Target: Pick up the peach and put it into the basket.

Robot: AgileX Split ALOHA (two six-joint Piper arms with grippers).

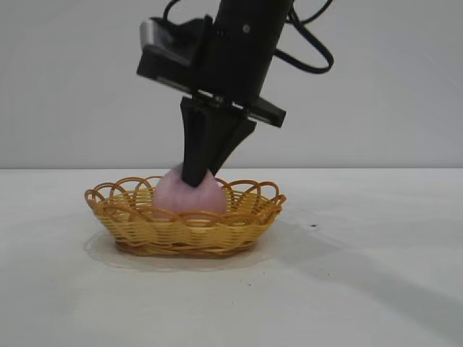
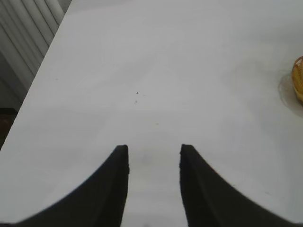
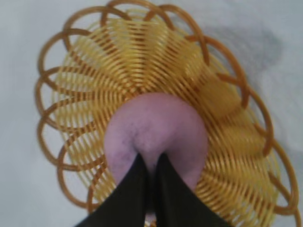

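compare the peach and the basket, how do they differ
The peach is dusty pink, smooth and matte; the basket is yellow-orange, woven of open wicker.
The peach is a solid rounded lump; the basket is a shallow open oval with a looped rim.
The peach is the smaller and lies inside the basket, which sits on the table.
The right end effector is down at the peach, not the basket.
Both look undamaged.

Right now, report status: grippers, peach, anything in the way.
Right gripper down on the peach, fingers close together. Peach sits inside the basket. Left gripper open, parked over bare table. Nothing in the way.
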